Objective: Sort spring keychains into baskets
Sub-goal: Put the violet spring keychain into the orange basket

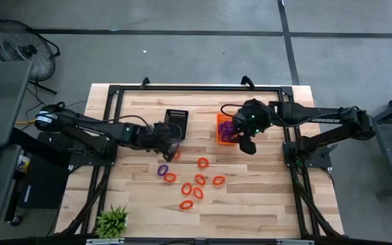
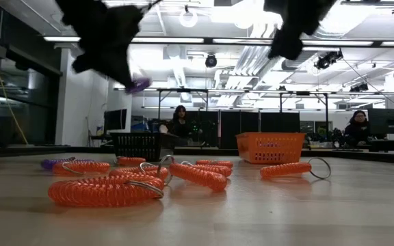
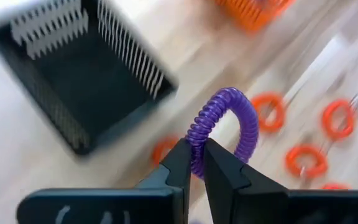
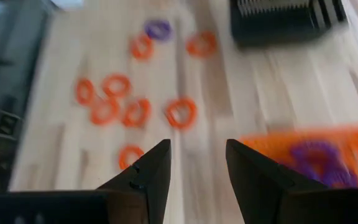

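Above the wooden counter (image 1: 264,204), the left gripper (image 3: 196,163) is clamped on a purple spring keychain (image 3: 224,124), lifted clear of the boards. The black basket (image 1: 176,121) stands just beyond it; orange keychains (image 1: 199,180) lie scattered to its right, with one more purple keychain (image 1: 162,170) close beneath. Farther right, the right gripper (image 4: 197,163) hangs over the orange basket (image 1: 224,129) with fingers partly open and empty; purple coils already lie inside. This looks like the carry step: the held loop is off the counter and not yet binned. Next, it must be brought to the right gripper for a handover before the left fingers part.
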